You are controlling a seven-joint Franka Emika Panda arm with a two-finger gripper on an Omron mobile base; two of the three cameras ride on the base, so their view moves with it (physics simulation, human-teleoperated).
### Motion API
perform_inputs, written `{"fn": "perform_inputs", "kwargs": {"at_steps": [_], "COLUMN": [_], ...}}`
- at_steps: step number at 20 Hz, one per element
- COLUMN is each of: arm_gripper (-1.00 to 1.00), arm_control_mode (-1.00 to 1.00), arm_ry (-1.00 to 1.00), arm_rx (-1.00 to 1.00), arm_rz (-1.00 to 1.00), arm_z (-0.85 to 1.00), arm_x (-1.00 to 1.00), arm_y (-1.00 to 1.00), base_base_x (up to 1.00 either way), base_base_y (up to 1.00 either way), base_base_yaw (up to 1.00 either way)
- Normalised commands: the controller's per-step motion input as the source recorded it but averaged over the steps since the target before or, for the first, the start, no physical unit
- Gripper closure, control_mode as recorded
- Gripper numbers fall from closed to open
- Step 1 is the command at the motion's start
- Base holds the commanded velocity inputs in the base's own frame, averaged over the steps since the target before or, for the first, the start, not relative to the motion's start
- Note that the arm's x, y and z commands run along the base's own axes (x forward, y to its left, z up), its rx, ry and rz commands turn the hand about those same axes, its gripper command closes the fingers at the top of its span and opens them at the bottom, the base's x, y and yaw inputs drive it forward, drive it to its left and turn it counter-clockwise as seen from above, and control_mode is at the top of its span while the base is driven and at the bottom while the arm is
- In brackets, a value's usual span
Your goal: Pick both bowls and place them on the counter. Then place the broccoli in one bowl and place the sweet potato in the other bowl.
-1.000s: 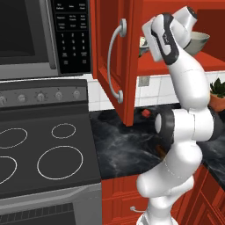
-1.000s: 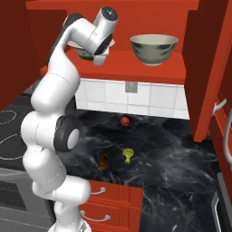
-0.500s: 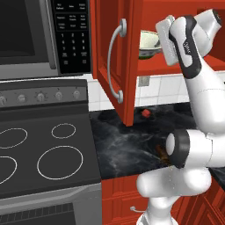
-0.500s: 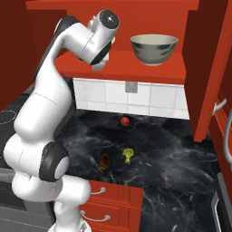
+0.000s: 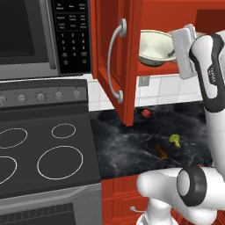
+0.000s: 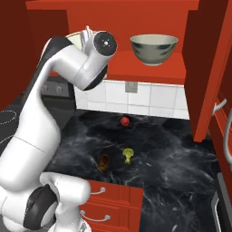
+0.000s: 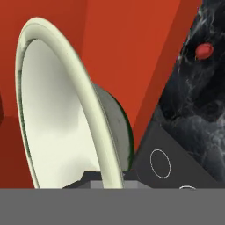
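Red cabinets frame your workspace, with the glossy black counter (image 6: 181, 167) below an open upper cupboard. You have the shallower bowl (image 5: 154, 47) pinched at its rim: in the hand view that cream rim (image 7: 83, 101) runs straight down between the finger tips, so the gripper (image 5: 184, 52) is closed on the wall of the bowl rather than cupping it from beneath. That edge grip is probably why the bowl hangs tilted from the hand, mouth turned sideways, at cupboard height just in front of the shelf. Judging by that, you are midway through bringing the first bowl down; it is not on the counter yet.

The deeper bowl (image 6: 154, 49) sits upright on the cupboard shelf (image 6: 149, 72), apart from the arm, waiting its turn. So you count two bowls: one in the hand, one on the shelf, none on the counter.

On the counter lie one broccoli (image 6: 128, 155) and one sweet potato (image 6: 103, 162), near each other towards the front edge, where a bowl set beside them would be within easy reach. One small red item (image 6: 124, 120) lies further back, near the tiled wall, and plays no part. To the left, the stovetop (image 5: 44, 149) with its white rings is no place to set anything down.
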Motion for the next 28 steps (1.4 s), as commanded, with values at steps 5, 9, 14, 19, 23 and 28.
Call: {"fn": "perform_inputs", "kwargs": {"at_steps": [5, 9, 14, 19, 23, 28], "arm_gripper": [1.00, 1.00, 1.00, 1.00, 1.00, 1.00], "arm_control_mode": [-1.00, -1.00, -1.00, -1.00, -1.00, -1.00], "arm_ry": [0.00, 0.05, 0.08, 0.06, 0.14, 0.29], "arm_rx": [0.00, 0.01, 0.04, 0.03, 0.00, 0.00], "arm_rz": [0.05, 0.05, 0.00, 0.00, 0.00, 0.00], "arm_z": [0.00, -0.08, -0.12, -0.19, -0.45, -0.75], "arm_x": [-0.81, -0.77, -0.78, -0.80, -0.35, -0.12], "arm_y": [-0.01, -0.02, -0.02, -0.06, -0.13, -0.02], "base_base_x": [0.00, 0.00, 0.00, 0.00, 0.00, 0.00], "base_base_y": [0.00, 0.00, 0.00, 0.00, 0.00, 0.00], "base_base_yaw": [0.00, 0.00, 0.00, 0.00, 0.00, 0.00]}}
